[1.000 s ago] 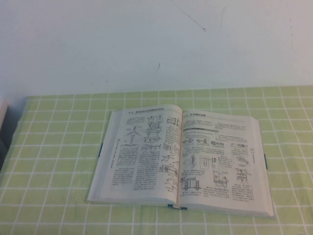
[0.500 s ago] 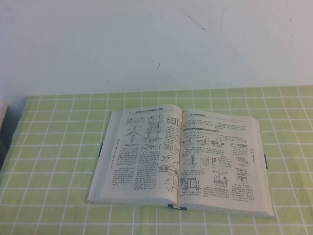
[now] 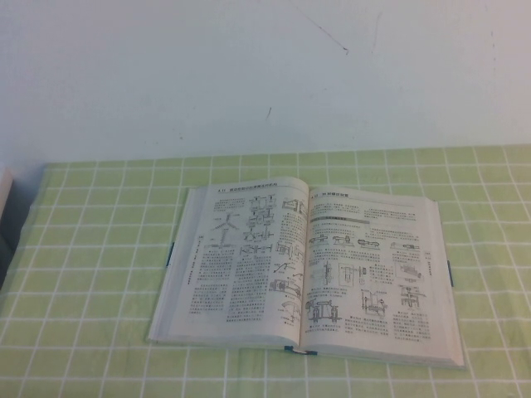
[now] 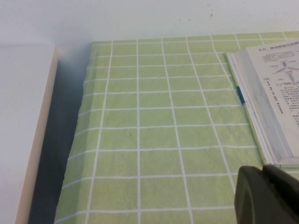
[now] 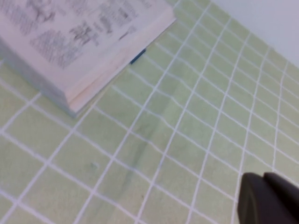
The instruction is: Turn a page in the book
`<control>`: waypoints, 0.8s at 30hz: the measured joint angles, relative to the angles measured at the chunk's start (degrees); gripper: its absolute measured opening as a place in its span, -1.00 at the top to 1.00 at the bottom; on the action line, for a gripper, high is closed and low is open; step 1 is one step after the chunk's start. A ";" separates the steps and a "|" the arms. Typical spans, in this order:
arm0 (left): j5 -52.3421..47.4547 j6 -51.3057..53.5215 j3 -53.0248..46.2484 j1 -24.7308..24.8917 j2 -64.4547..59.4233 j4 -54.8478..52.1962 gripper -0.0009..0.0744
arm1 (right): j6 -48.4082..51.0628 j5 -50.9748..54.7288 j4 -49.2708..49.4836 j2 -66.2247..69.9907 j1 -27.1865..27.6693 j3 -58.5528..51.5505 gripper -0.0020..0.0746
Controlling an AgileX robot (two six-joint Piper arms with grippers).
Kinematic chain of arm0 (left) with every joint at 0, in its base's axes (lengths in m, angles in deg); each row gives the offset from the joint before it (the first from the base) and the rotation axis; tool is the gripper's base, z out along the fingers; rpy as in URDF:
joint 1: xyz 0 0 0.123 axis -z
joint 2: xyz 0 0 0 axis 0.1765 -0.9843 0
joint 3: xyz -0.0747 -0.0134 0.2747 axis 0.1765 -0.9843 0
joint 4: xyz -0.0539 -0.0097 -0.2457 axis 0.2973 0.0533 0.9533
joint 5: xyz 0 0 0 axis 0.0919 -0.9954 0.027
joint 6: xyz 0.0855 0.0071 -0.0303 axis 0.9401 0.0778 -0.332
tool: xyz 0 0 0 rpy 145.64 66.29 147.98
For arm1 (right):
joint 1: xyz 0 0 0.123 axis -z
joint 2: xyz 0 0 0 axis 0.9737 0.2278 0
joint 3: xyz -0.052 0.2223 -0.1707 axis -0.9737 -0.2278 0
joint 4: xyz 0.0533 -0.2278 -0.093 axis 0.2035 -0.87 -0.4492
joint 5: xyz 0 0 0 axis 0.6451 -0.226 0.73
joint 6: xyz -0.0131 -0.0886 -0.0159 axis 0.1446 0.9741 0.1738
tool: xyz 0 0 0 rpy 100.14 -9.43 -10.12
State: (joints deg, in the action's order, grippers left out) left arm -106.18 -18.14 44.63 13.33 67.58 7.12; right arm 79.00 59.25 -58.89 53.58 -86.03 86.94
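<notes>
The book [image 3: 307, 274] lies open and flat on the green checked cloth [image 3: 99, 274], with both facing pages densely printed with line drawings and text. No leaf is lifted, and a mostly blank page face does not show. Neither gripper appears in the high view. In the left wrist view my left gripper [image 4: 264, 170] is shut and empty, just off the book's left near corner [image 4: 275, 93]. In the right wrist view my right gripper [image 5: 263, 176] is shut and empty over bare cloth, apart from the book's right side [image 5: 79, 42].
A white wall [image 3: 265, 75] rises behind the table. A white slab [image 4: 25, 130] stands beyond the cloth's left edge, with a dark gap between them; it also shows at the left edge of the high view [image 3: 4, 195].
</notes>
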 joint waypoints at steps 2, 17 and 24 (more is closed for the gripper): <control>-0.05 0.00 0.00 0.00 0.00 0.00 0.99 | -5.60 -0.96 -0.80 -3.88 1.30 -1.65 0.95; -0.29 0.00 0.00 0.00 0.00 0.00 0.99 | -17.54 -11.45 -0.65 -9.78 11.79 -11.86 0.95; -0.29 0.00 0.00 0.00 0.00 0.00 0.99 | -17.65 -11.68 -0.23 -9.78 12.01 -11.95 0.95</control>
State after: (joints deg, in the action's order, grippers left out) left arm -106.47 -18.14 44.63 13.33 67.58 7.12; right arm 61.36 47.57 -59.12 43.80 -74.02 74.99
